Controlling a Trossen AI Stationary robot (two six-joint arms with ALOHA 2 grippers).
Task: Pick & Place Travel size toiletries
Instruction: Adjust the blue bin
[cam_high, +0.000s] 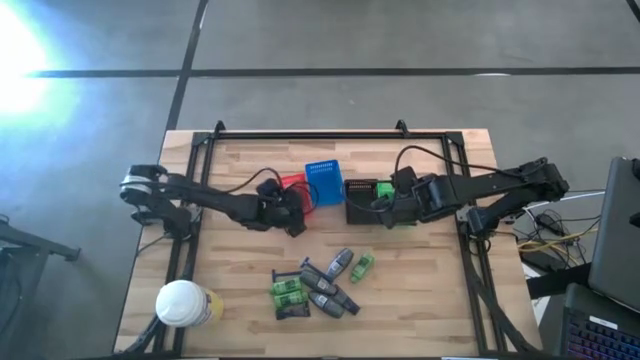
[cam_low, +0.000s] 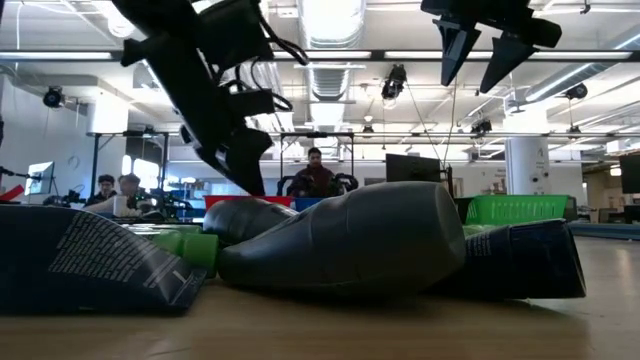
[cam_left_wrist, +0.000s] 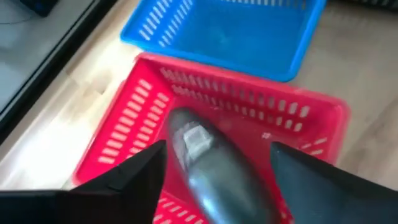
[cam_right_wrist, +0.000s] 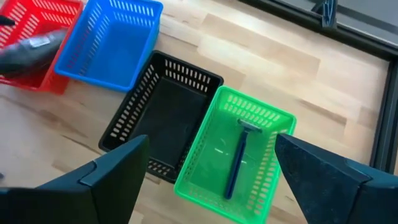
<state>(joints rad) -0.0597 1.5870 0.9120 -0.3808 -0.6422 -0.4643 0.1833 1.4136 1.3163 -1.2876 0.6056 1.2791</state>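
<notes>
Grey oval bottle (cam_left_wrist: 208, 168): smooth, dark grey, pale label patch near its end; it sits between the left gripper (cam_left_wrist: 214, 177) fingers, which are opening at its sides, above the red basket (cam_left_wrist: 134, 112). Remaining bottles and green packets (cam_high: 288, 294) lie heaped near the table's front edge. Right gripper (cam_right_wrist: 208, 180): fingers spread wide, empty, over the green basket (cam_right_wrist: 273, 124) containing a blue razor (cam_right_wrist: 239, 155).

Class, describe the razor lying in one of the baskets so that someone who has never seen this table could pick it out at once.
Find the row of four small baskets across the middle of the wooden table: red, blue, black, green. The green basket is at the right end, beneath the right gripper, whose fingers are open. In it lies the razor, a thin dark blue stick with a pale crosswise head, the only thing in that basket.
</notes>
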